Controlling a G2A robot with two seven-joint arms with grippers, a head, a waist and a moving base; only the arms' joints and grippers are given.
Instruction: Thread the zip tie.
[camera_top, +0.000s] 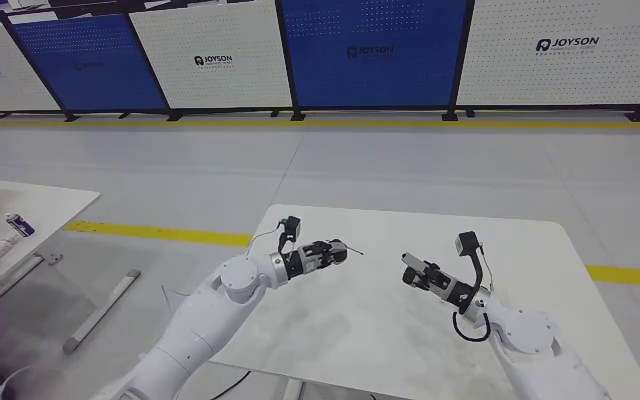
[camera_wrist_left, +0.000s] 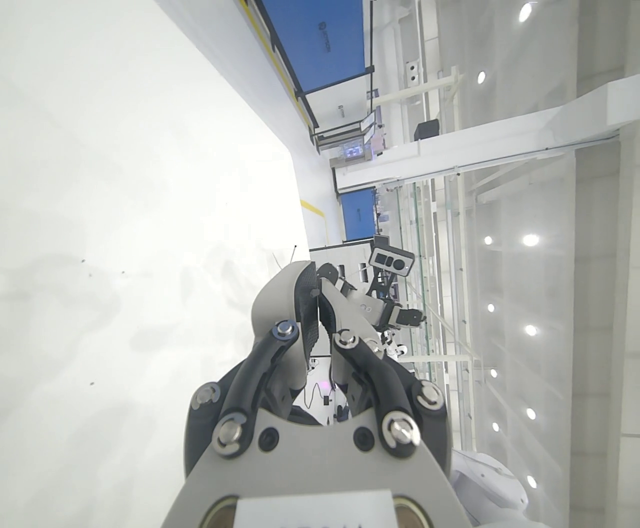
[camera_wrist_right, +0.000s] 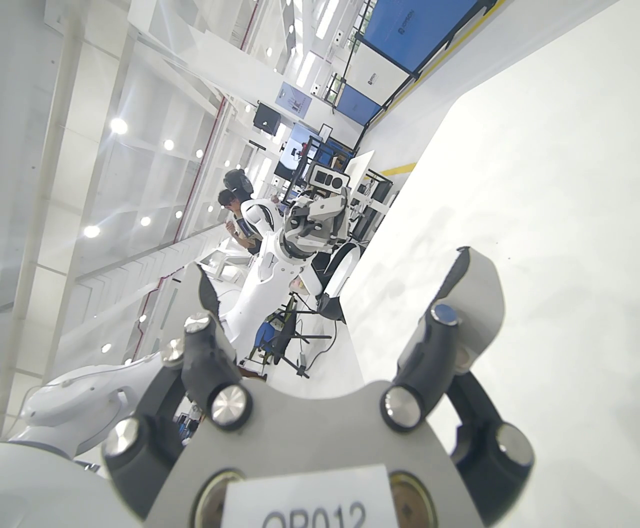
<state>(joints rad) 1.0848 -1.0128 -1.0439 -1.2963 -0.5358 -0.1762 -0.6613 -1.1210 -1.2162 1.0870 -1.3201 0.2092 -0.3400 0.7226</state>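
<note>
1. Zip tie: a thin dark strip pinched in the closed left hand, above the table near its far left corner. The free end points toward the right hand.
2. Right hand: fingers spread wide, holding nothing. It faces the tie's tip across a gap.
3. Table: the white top spreads between both hands and toward the near and right edges.
4. Blue and white panels: standing well beyond the far edge.

One zip tie. Two pincers: the left pincer and the right pincer. Two tables: the main table, a side table at nine o'clock.
</note>
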